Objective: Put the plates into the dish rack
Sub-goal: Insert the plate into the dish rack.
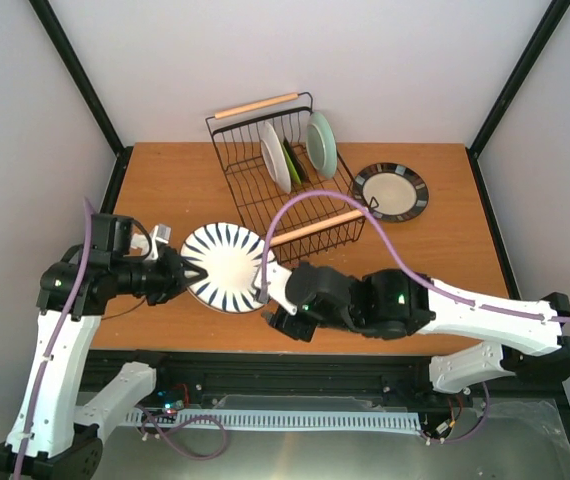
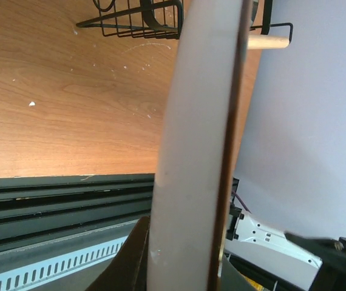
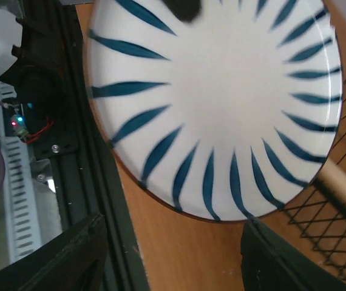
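My left gripper [image 1: 187, 272] is shut on the left rim of the white plate with dark radial stripes [image 1: 227, 267] and holds it in front of the dish rack [image 1: 265, 205]. In the left wrist view the plate [image 2: 197, 145] shows edge-on between my jaws [image 2: 182, 260]. My right gripper [image 1: 270, 305] is open just near of the plate; in its wrist view the plate [image 3: 221, 103] lies beyond the spread fingers [image 3: 173, 260], untouched. In the rack stand a pale plate [image 1: 274, 157], a lime green plate [image 1: 292, 160] and a mint green plate [image 1: 321, 145]. A black-rimmed cream plate [image 1: 391, 190] lies flat to the right of the rack. No red plates show.
The rack's near wooden handle [image 1: 317, 227] lies just behind the held plate and also shows in the left wrist view [image 2: 270, 41] and the right wrist view [image 3: 343, 188]. The table's front edge and black rail [image 1: 265, 360] run under both grippers. Black frame posts stand at the back corners.
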